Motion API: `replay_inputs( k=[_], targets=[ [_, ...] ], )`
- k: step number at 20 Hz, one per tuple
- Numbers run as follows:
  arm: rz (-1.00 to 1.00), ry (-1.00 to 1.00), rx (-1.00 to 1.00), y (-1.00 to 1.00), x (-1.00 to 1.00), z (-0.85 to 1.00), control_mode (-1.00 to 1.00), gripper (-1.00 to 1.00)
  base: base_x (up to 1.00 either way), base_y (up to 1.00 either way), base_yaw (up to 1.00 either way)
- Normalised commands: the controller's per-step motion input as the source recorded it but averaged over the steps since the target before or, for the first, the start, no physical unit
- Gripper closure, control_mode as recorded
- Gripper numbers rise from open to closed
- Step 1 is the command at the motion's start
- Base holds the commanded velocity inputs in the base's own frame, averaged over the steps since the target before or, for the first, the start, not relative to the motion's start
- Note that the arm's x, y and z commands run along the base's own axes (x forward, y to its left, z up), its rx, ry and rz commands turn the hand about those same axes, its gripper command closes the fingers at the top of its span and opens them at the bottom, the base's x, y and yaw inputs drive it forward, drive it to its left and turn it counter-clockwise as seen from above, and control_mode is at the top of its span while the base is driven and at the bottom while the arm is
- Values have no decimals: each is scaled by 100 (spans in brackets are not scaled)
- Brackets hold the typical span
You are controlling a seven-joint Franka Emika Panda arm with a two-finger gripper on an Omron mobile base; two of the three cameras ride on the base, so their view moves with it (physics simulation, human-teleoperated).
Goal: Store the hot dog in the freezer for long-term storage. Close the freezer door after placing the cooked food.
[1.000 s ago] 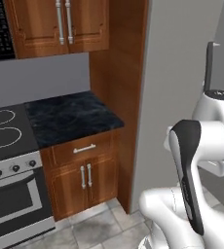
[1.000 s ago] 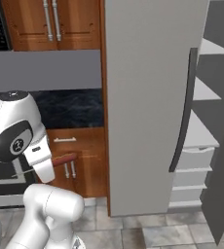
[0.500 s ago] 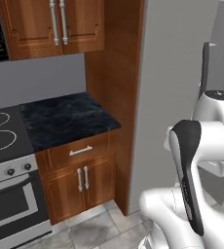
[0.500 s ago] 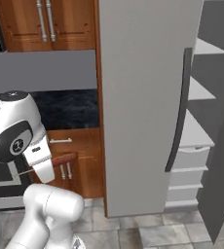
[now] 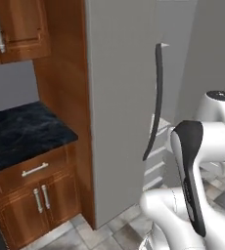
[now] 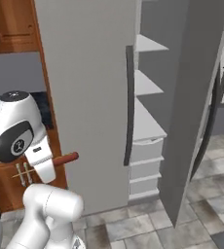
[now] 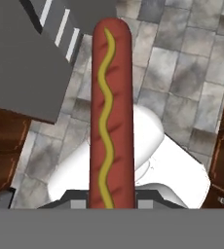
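The gripper (image 7: pixel 111 206) pinches the hot dog (image 7: pixel 110 112); it should swing right of the closed grey door (image 6: pixel 84 97) onto a freezer shelf (image 6: pixel 145 121).

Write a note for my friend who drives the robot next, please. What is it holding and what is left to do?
Gripper: shut on the reddish-brown hot dog with a yellow mustard squiggle, held out low in front of the arm, over the tiled floor.
Tall light grey freezer: one door stands open, white shelves and drawers visible inside. The open grey freezer door swings out to the right.
Done: hot dog picked up, freezer door open.
Left: place the hot dog inside, let go, close the door.
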Motion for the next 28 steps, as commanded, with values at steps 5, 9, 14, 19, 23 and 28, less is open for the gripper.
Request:
replay_inputs(
  k=[5,9,14,19,23,28],
  targets=[
    [0,0,0,0,0,0,100,100,1,-56,-52],
    [0,0,0,0,0,0,100,100,1,-10,-36],
    [0,0,0,0,0,0,100,100,45,17,-6],
    [0,0,0,0,0,0,100,100,46,-5,4],
    [0,0,0,0,0,0,100,100,40,-27,5],
    [0,0,0,0,0,0,100,100,71,-53,8]
  ],
)
